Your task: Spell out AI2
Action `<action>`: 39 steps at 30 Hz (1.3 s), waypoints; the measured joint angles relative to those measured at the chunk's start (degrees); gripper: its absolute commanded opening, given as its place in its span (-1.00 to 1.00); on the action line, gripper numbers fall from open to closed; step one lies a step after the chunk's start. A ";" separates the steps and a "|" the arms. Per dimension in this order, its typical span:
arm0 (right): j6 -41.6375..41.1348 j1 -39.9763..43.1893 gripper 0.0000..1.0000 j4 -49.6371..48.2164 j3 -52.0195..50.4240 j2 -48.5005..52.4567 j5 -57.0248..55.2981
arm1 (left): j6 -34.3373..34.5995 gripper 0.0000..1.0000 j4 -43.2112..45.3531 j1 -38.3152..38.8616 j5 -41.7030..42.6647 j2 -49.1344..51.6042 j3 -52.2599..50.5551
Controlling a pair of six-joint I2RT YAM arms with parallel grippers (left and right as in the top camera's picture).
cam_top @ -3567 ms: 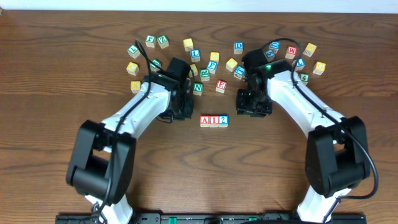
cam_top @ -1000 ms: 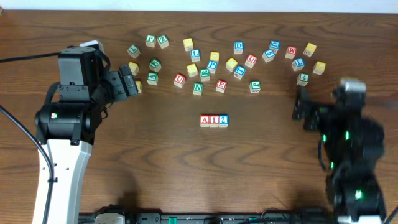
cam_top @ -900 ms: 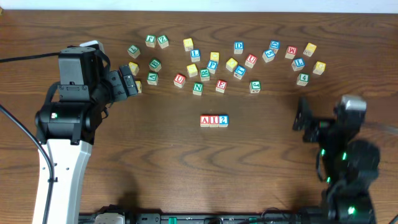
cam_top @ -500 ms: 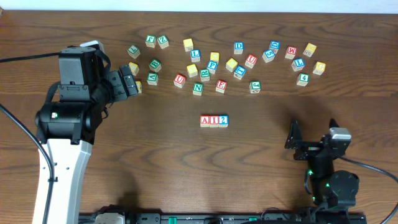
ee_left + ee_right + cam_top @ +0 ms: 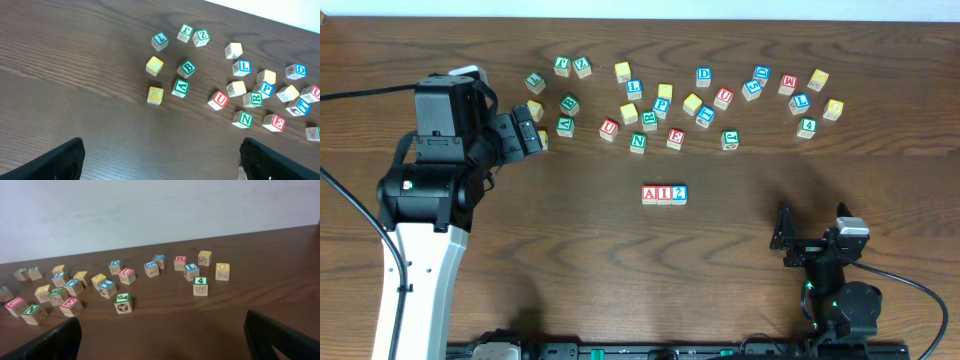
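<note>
Three blocks stand in a touching row at the table's middle: a red A (image 5: 649,194), a red I (image 5: 664,194) and a blue 2 (image 5: 679,194), reading AI2. My left gripper (image 5: 528,137) is raised at the far left, well away from the row, open and empty (image 5: 162,165). Its dark fingers (image 5: 65,160) frame bare wood. My right gripper (image 5: 810,238) is drawn back to the near right, open and empty (image 5: 162,340). The row's end shows in the left wrist view, beside the right-hand finger.
Several loose letter blocks lie scattered along the far side, from a teal L (image 5: 535,81) to a yellow block (image 5: 833,108). A green J block (image 5: 122,302) and a green 4 block (image 5: 200,286) lie nearest the right gripper. A yellow K block (image 5: 155,94) sits ahead of the left gripper.
Both arms have left the AI2 row. Over the last second the right arm has pulled back toward the near edge; the left arm and the blocks have stayed still.
</note>
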State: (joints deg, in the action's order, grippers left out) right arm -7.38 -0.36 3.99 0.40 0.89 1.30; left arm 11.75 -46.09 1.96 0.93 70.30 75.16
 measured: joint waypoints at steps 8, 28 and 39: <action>0.00 0.13 0.99 0.00 0.00 -0.04 0.04 | 0.00 0.95 0.00 0.00 -0.02 0.00 0.00; 0.00 0.13 0.99 0.00 0.00 -0.04 0.04 | 0.00 0.95 -0.04 0.00 -0.02 0.00 0.00; 0.00 0.13 0.98 0.00 0.00 -0.04 0.04 | 0.00 0.96 -1.49 0.00 -0.02 0.00 0.00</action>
State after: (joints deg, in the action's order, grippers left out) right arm -7.38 -0.23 3.99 0.40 0.84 1.34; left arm 11.75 -47.57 1.96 0.91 70.30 75.16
